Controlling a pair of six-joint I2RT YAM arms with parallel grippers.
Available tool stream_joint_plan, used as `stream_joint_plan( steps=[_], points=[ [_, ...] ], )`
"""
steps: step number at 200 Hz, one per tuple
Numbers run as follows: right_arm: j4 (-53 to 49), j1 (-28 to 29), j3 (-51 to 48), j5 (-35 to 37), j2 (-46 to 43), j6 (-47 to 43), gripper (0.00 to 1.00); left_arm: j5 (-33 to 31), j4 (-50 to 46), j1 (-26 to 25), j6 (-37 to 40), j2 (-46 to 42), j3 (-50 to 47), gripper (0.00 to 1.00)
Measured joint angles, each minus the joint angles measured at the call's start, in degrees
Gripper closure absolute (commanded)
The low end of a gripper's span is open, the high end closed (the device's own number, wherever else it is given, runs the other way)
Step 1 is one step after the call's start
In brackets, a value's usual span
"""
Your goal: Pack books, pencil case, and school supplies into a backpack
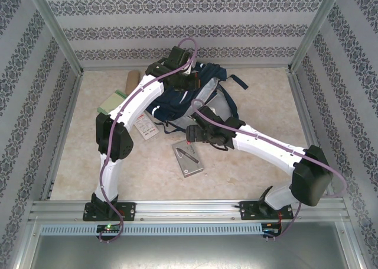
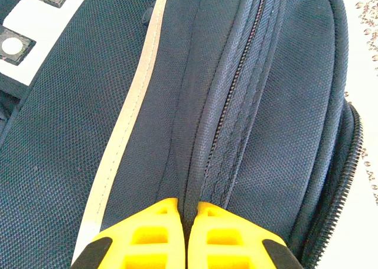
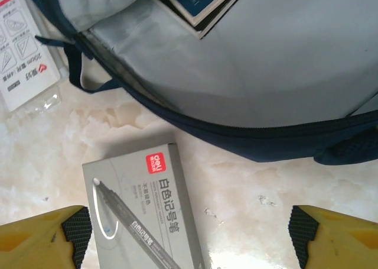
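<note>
Right, the tabletop (image 1: 153, 174) is a cream, marbled surface. It is boxed in by walls (image 1: 177, 20) papered white with grey ornamental bands. Aluminium posts (image 1: 56, 29) rise at the far corners, and a metal rail (image 1: 189, 208) crosses the bottom of the overhead frame, with both arm bases bolted to it.

The backpack (image 1: 180, 103) lies in the upper middle of that frame, navy with grey patches. My left gripper (image 2: 188, 221) sits at the bottom edge of its wrist view. Its yellow fingers (image 2: 156, 236) are pressed together on a ridge of the backpack's navy fabric, just beside a closed zip. A pale reflective stripe runs up the frame to the left of them.

My right gripper (image 3: 189, 245) is spread wide, with one black-padded tip in each lower corner of its wrist view, above the tabletop. The grey pen box (image 3: 139, 216) lies flat at the lower left there, just beside the left-hand tip and a little apart from the backpack's open rim. Inside the mouth I see pale grey lining, and the corners of the books (image 3: 198, 6) at the top centre. A white packet (image 3: 23, 50) with red print lies on the table at the upper left, beside the rim.

Overhead, a pale green pad (image 1: 109, 103) and a tan oblong item (image 1: 132, 78) lie left of the backpack, by the left arm.
</note>
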Motion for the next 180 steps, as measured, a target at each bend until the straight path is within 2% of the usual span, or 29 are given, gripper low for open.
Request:
stream_joint_plan(
  steps=[30,73,180],
  points=[
    [0.0,4.1,0.0,-0.6,3.7,-0.2,0.02,0.0,0.0,0.0,0.0,0.0,0.0,1.00],
    [0.5,9.6,-0.8,-1.8,11.5,0.9,0.02,0.0,0.0,0.1,0.0,0.0,0.0,1.00],
    [1.3,11.5,-0.8,-3.5,19.6,1.0,0.02,0.2,0.3,0.4,0.0,-0.1,-0.8,1.00]
  ],
)
